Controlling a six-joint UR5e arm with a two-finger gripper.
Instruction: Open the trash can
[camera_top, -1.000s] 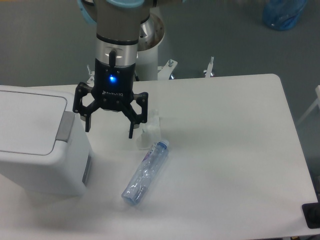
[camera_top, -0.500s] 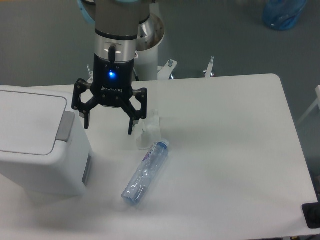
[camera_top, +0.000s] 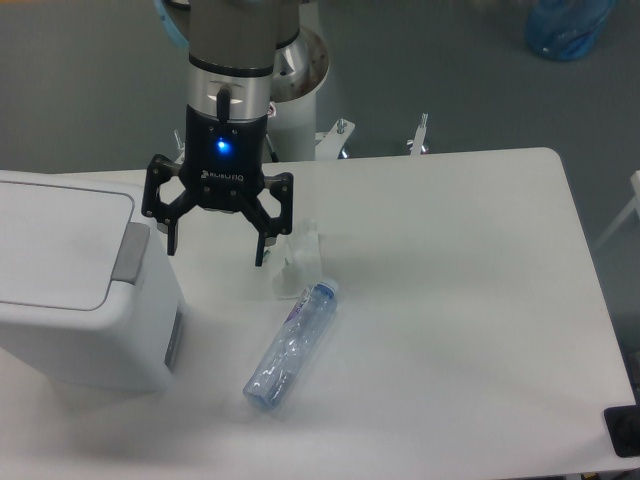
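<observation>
While lid shut, trash can (camera_top: 75, 290) left of spread gripper (camera_top: 216, 249)

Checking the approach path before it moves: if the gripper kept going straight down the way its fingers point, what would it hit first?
Probably bare table. The open gripper points down between the trash can and a small clear object; depth is unclear.

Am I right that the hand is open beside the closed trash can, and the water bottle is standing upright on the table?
Not quite. The camera view shows the water bottle lying on its side on the table, not standing upright. The rest holds: the hand is open, beside the trash can, whose lid is closed.
</observation>
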